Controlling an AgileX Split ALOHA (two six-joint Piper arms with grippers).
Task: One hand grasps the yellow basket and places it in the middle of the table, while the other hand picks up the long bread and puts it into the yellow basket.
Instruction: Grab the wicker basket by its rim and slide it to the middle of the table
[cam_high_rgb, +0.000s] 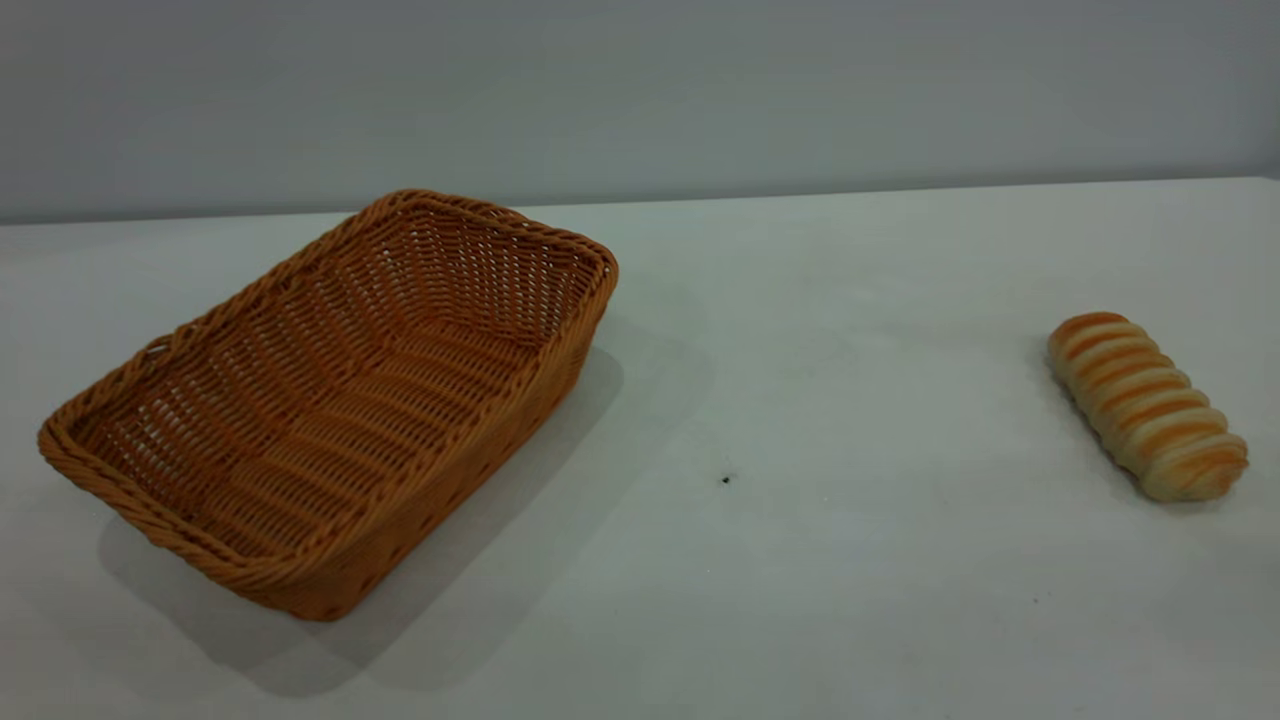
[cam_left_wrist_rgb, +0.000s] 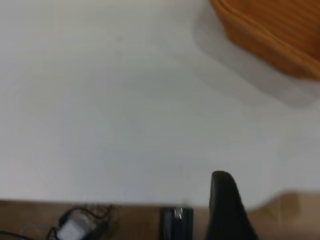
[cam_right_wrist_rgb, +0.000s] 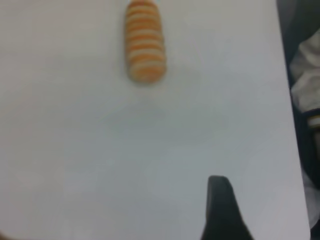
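The yellow basket (cam_high_rgb: 330, 400) is a large orange-tan wicker basket. It stands empty on the left part of the white table (cam_high_rgb: 800, 420). The long bread (cam_high_rgb: 1147, 405), a cream loaf with toasted ridges, lies on the right part. Neither arm shows in the exterior view. The left wrist view shows a corner of the basket (cam_left_wrist_rgb: 275, 35) far from my left gripper (cam_left_wrist_rgb: 225, 210), which hovers over the table's edge. The right wrist view shows the bread (cam_right_wrist_rgb: 144, 41) well ahead of my right gripper (cam_right_wrist_rgb: 222, 210), which is above bare table.
A tiny dark speck (cam_high_rgb: 726, 480) marks the table's middle. The table edge, with brown floor and cables (cam_left_wrist_rgb: 75, 227) beyond it, shows in the left wrist view. The table's side edge (cam_right_wrist_rgb: 290, 100) shows in the right wrist view.
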